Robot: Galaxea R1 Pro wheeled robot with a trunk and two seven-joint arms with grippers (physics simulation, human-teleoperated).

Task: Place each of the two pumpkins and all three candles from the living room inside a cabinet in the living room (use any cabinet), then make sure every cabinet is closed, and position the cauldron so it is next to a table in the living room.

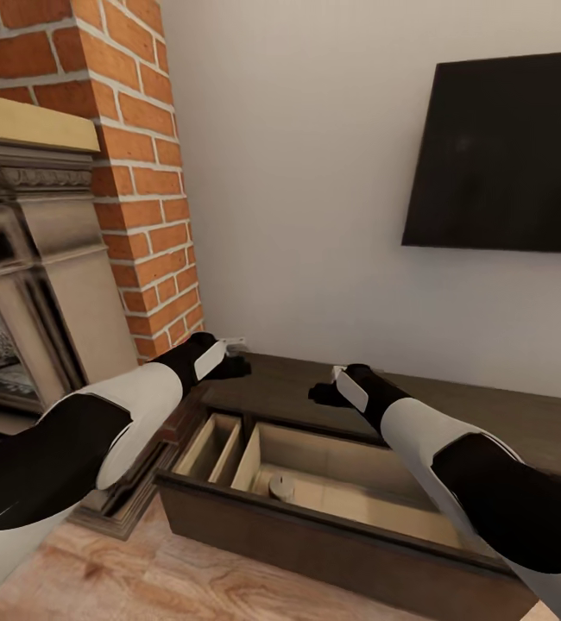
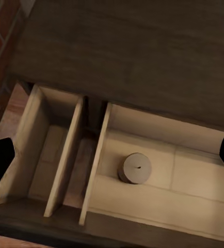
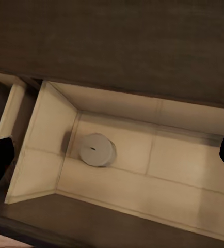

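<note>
Low in frame, the cabinet [image 1: 332,483] drawer gapes, one candle [image 1: 281,488] inside; closing carelessly might tip it. Both grippers' fingers seemingly apart, empty.

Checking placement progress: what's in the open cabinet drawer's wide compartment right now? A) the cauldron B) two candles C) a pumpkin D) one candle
D: a single pale candle stands in the wide compartment of the cabinet drawer, near its divider; the left wrist view shows the same candle alone there, with no pumpkin beside it.
</note>
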